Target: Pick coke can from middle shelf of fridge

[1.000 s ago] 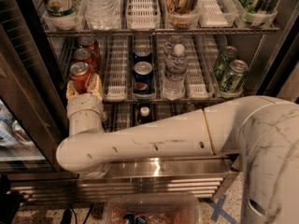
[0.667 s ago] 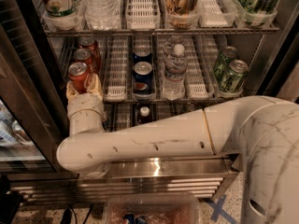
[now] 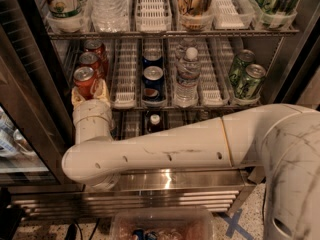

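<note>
At the left end of the shelf, the front coke can stands upright, gripper right at its base; whether it clasps the can I cannot tell. Light, thin-walled, likely slick from cold: take it mid-body, squeezing gently.

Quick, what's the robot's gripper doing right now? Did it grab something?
Gripper: at the front coke can on the middle shelf; open or closed cannot be told.

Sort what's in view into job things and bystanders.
Job: red aluminium coke can, front left; wire middle shelf; steel glass-door fridge; robot's hand, at that can.
Bystanders: blue Pepsi cans; clear plastic water bottle; green cans.
</note>
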{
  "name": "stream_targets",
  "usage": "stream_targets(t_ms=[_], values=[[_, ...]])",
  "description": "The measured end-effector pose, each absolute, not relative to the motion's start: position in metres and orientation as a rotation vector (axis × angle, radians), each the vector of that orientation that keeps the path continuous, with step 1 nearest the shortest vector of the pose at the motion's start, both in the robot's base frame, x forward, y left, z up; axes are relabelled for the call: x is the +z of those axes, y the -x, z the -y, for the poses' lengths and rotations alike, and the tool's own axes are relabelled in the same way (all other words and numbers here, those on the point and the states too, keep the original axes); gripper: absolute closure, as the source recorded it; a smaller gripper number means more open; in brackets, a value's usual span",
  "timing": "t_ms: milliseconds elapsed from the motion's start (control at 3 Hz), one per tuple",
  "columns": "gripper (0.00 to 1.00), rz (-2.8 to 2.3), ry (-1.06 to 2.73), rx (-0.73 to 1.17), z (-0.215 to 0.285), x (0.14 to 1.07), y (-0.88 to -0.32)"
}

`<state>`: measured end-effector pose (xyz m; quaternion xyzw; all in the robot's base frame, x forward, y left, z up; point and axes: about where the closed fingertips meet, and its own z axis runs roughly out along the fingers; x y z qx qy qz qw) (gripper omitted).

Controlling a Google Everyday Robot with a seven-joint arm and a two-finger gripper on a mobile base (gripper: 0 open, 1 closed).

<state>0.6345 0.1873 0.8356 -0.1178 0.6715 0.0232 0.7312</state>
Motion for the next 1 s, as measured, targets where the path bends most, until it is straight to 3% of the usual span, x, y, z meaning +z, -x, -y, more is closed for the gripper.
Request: stream_targets(t_ms=[1000], values=[[1.0,-1.471,0.232,0.103,-0.182,0.859,-0.63]])
